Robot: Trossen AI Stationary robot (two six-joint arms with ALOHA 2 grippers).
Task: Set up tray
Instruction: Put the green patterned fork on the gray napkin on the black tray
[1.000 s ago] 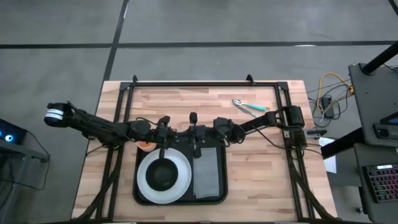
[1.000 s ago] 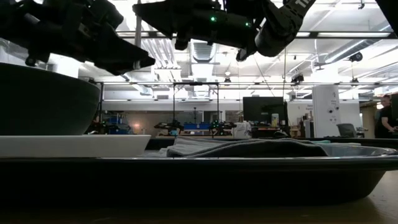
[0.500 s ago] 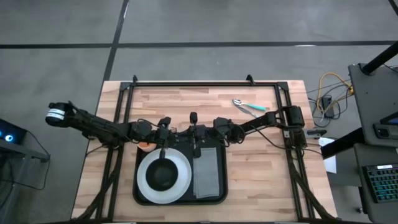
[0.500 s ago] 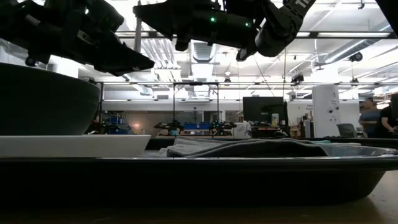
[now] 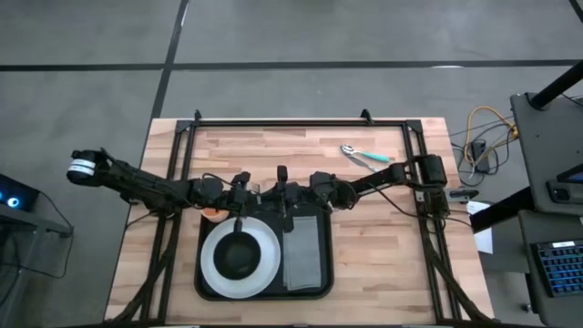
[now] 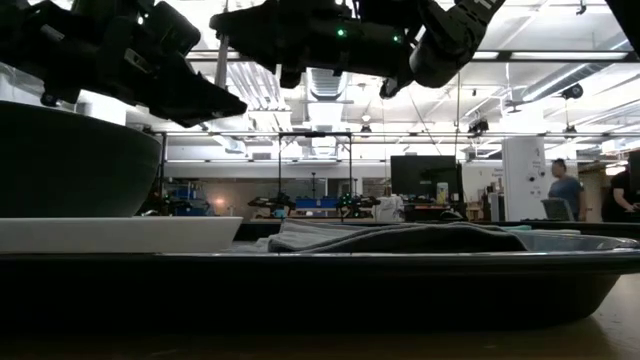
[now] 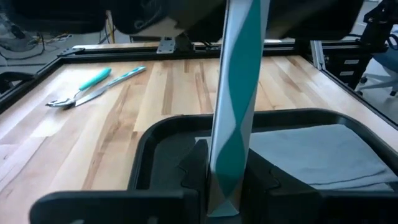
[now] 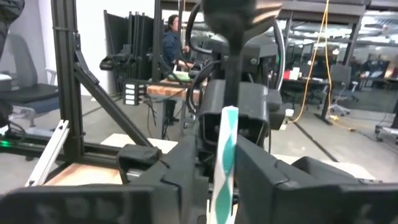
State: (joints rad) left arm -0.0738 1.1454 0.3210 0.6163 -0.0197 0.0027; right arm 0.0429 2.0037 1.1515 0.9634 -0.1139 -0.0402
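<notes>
Little has moved since earlier: a teal-and-white utensil handle is now pinched in the left gripper's closed jaws, with the right gripper's jaws opening to let it go, at the tray's far rim. Judged stiff, light and slick, it is best held mid-handle.

The tray is black. The plate is white, with a black bowl on it. The cloth is grey. The handle is teal and white. The table is light wood.
</notes>
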